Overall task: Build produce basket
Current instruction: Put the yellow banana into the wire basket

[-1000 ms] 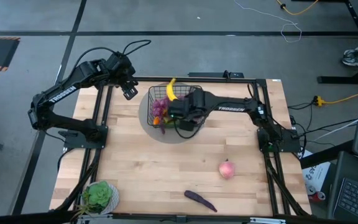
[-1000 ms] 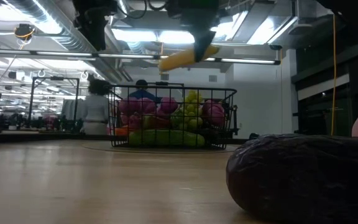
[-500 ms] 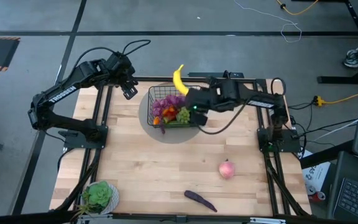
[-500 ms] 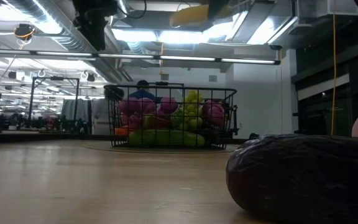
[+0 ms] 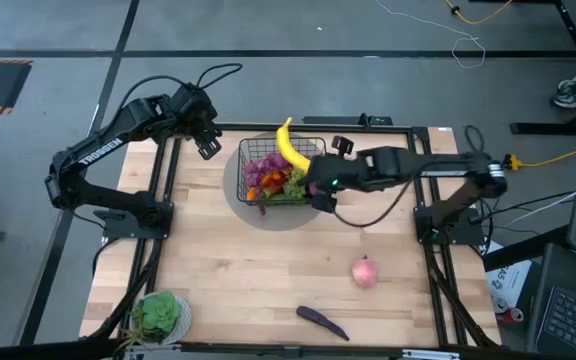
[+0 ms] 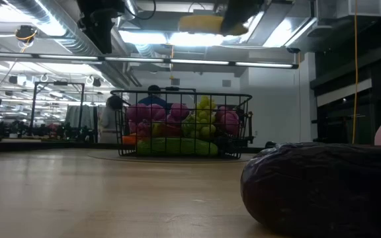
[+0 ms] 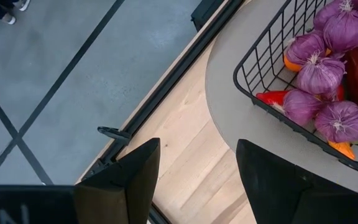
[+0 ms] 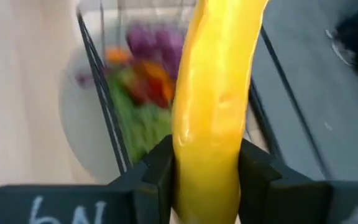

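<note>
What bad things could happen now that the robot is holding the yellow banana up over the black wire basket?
The right gripper pinches the long yellow banana near one end, high above the black wire basket, so it might swing or slip and fall outside. The basket already looks heaped with purple and green produce, so a dropped banana may bounce off or roll out. The left gripper, open, waits beside the basket's edge; a careless move there might bump it.

Potted plant [image 5: 160, 314], grey disc [image 5: 268, 211]

Two dark jointed arms carry white TROSSEN lettering, looping black cables, and blocky black pincer fingers [image 7: 132, 180].
</note>
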